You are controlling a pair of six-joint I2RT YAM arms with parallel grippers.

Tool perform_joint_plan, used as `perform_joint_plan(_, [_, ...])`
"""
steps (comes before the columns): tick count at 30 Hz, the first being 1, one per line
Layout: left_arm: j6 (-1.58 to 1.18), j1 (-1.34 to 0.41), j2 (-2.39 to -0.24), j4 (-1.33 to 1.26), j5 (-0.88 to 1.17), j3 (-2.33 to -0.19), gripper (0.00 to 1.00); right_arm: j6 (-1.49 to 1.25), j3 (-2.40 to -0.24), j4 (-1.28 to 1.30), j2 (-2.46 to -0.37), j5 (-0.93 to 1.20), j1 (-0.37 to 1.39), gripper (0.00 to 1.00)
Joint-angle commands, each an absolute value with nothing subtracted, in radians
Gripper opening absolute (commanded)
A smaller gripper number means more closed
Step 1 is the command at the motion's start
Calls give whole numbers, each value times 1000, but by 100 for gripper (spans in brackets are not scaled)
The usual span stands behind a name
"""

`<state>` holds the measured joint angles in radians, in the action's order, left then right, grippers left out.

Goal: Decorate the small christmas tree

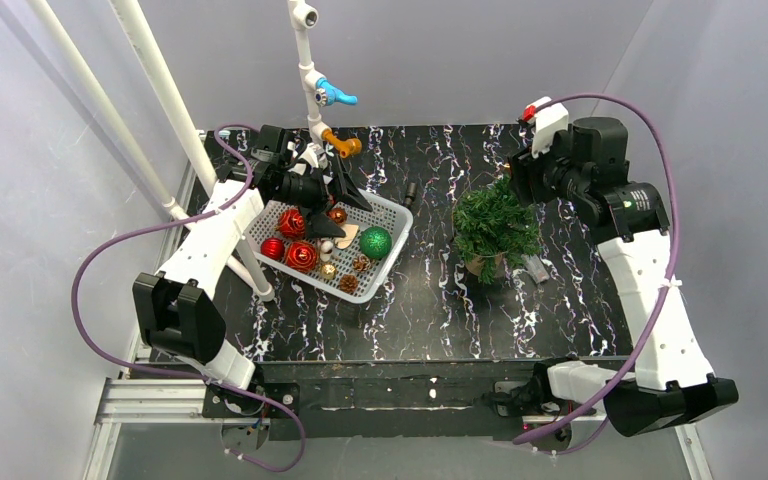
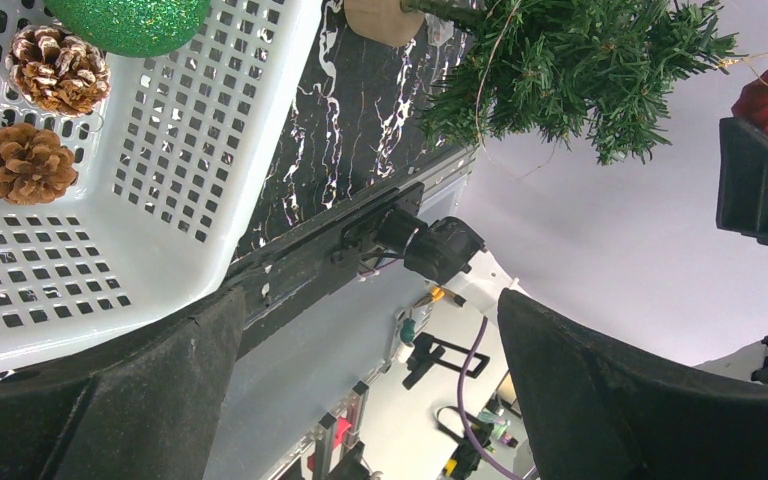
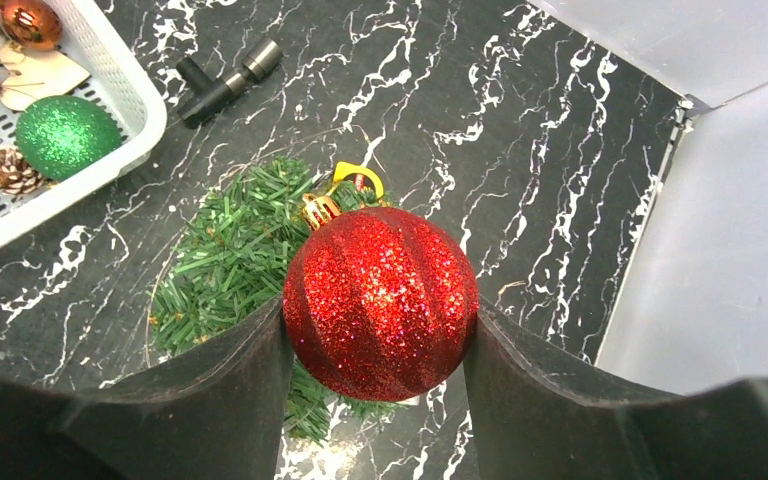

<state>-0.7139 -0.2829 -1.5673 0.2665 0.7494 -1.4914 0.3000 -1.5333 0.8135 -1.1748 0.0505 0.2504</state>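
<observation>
The small christmas tree stands right of centre on the black marbled table; it also shows in the left wrist view. My right gripper is shut on a red glitter ball with a gold cap and loop. It holds the ball just above the tree, at the tree's far right side. My left gripper is open and empty, hovering over the white basket. In the basket lie a shiny green ball, red balls and pinecones.
A white pipe frame with blue and orange fittings rises behind the basket. A small black cylinder lies on the table between basket and tree. A small grey piece sits by the tree's base. White walls close in the sides.
</observation>
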Motion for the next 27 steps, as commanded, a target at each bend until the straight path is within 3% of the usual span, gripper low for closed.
perform_joint_plan(1, [-702, -274, -1550, 325, 803, -1488, 98, 247, -1595, 788, -1181, 123, 240, 5])
perform_joint_plan(27, [-736, -270, -1529, 291, 809, -1467, 98, 287, -1456, 767, -1153, 10, 230, 5])
